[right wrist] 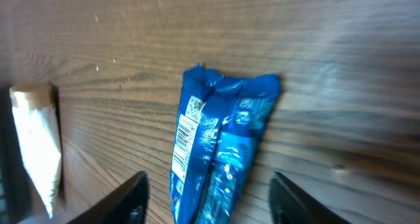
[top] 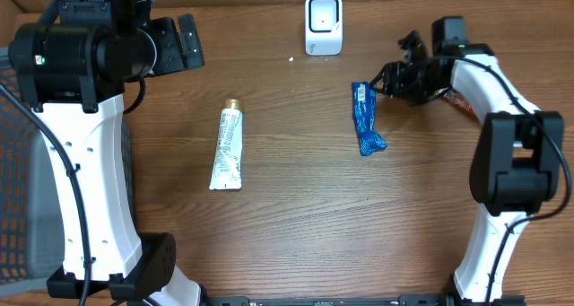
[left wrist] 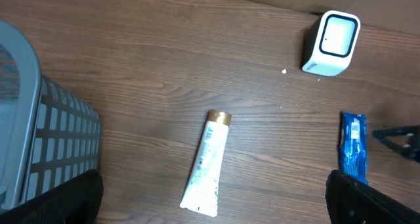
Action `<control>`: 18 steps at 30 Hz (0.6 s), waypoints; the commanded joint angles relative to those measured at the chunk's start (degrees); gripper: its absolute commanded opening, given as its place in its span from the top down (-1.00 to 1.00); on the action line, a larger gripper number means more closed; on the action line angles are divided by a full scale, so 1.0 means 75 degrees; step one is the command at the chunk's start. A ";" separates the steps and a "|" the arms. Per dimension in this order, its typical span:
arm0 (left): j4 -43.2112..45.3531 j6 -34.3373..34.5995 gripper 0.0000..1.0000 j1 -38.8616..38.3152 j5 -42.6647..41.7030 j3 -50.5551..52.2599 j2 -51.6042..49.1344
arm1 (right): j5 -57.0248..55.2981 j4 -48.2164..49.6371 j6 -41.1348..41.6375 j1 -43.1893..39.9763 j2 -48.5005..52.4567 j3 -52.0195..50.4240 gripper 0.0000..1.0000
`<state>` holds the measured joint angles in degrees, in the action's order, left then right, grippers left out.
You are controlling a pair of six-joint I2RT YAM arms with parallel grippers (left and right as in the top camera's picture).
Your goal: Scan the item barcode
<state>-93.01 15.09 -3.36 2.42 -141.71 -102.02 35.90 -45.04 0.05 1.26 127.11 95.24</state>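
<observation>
My right gripper (right wrist: 209,186) has its jaws parted and holds nothing. It hovers low at one end of the blue packet (right wrist: 220,152), which lies flat on the table (top: 296,216). I judge I'm here to line up a pinch across the packet's width, since it is slim enough to fit between my fingers (right wrist: 134,194). Its barcode (right wrist: 184,137) runs along one edge and faces up at my wrist camera, not at the scanner (top: 323,23). The scanner stands near the packet at the far edge, its window facing up. So the packet likely has to be lifted and tipped to show the code. My left gripper (top: 186,42) hangs wide open and empty, well off to the side. Below it lies a toothpaste tube (top: 227,149), with a grey basket (left wrist: 39,138) further out.
</observation>
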 commanded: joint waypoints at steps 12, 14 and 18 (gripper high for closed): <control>0.0029 0.0105 -1.00 -0.0006 0.0076 0.0020 0.0012 | 0.0577 -0.0169 -0.0408 -0.0038 0.0641 -0.0111 0.24; 0.0029 0.0105 -1.00 -0.0006 0.0076 0.0020 0.0012 | 0.0635 -0.0364 -0.0571 -0.0035 0.0641 -0.0111 0.23; 0.0029 0.0105 -1.00 -0.0006 0.0076 0.0020 0.0012 | 0.1116 -0.0970 -0.1297 -0.0035 0.0641 -0.0111 0.07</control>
<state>-93.01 15.09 -3.36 2.44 -141.71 -102.02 41.45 -51.00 -4.67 1.26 131.46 95.07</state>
